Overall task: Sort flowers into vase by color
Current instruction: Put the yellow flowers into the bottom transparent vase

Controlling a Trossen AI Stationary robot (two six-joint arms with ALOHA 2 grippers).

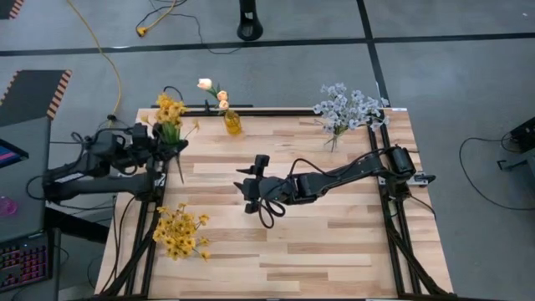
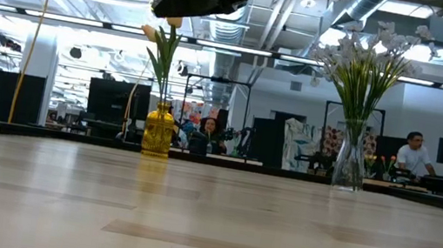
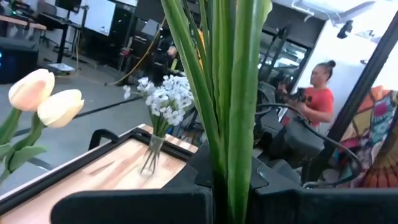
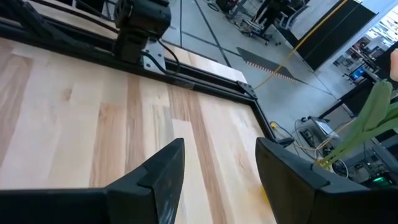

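Note:
My left gripper (image 1: 170,144) hangs over the table's far left corner, shut on a yellow flower sprig (image 1: 170,110). More yellow flowers (image 1: 180,232) lie flat on the table near its left front. Peach tulip buds (image 1: 214,90) stand by their stems in a yellow vase (image 1: 231,122) at the far edge. Pale blue-white sprays (image 1: 347,107) stand in a clear vase (image 2: 349,165) at the far right. My right gripper (image 4: 217,168) hovers open over the table's middle (image 1: 251,191), with nothing between its fingers. My left gripper pinches the sprig's bunched green stems and leaves (image 3: 233,155) between its two fingers (image 3: 130,205). The fingers come at it about level and lie across the stems. The sprig is lifted clear: its blossoms point toward the far edge and its bare stem end (image 1: 179,171) trails toward the near side.
A black frame (image 1: 276,112) runs along the table's edges. Bare wood lies across the middle and the near right (image 1: 334,251). People sit at desks beyond the far edge (image 2: 414,157). A yellow cable (image 1: 100,50) lies on the floor.

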